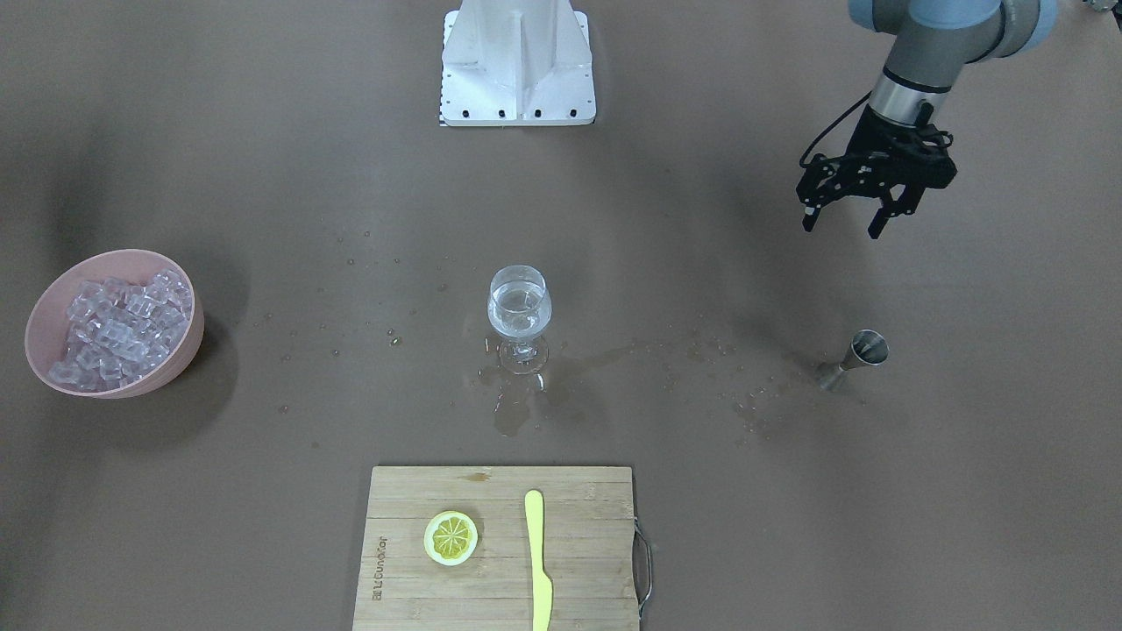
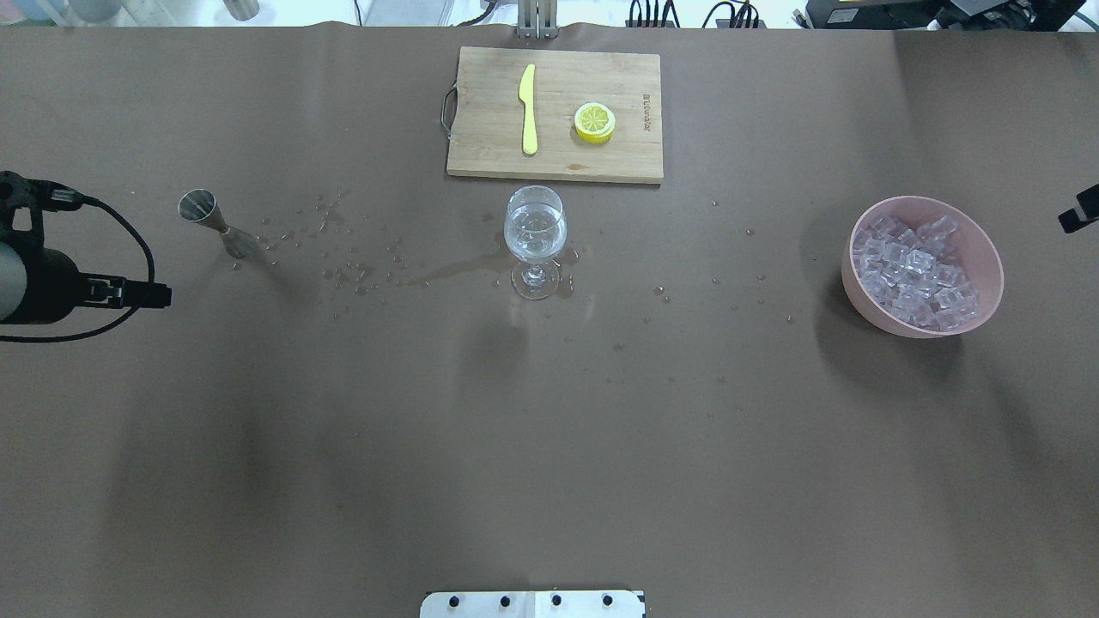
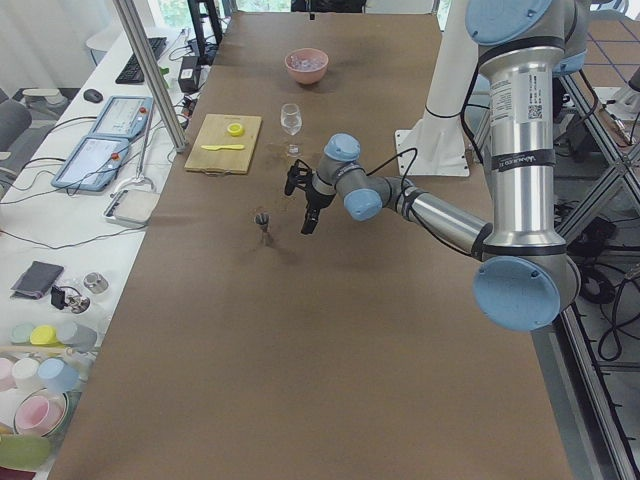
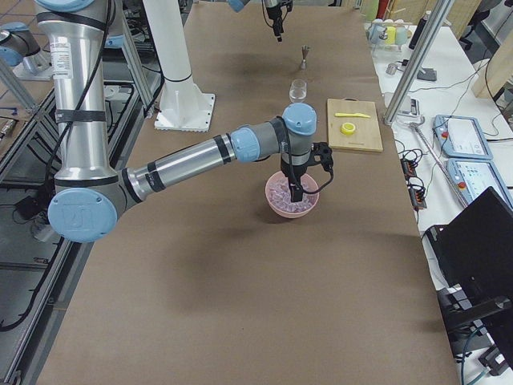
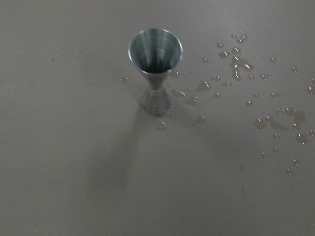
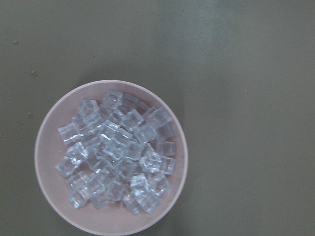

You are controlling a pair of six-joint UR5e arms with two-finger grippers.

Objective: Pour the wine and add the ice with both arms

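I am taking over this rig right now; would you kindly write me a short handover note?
The left end effector is open and empty, hanging above the table, apart from the jigger.
The right end effector hangs over the pink bowl; it is open.
The jigger stands upright and looks empty. The wine is in the stemmed glass, with a puddle at its foot.
The ice is in the bowl; whether any is in the glass is unclear.
Done: the pour, apparently. Left: ice into the glass.
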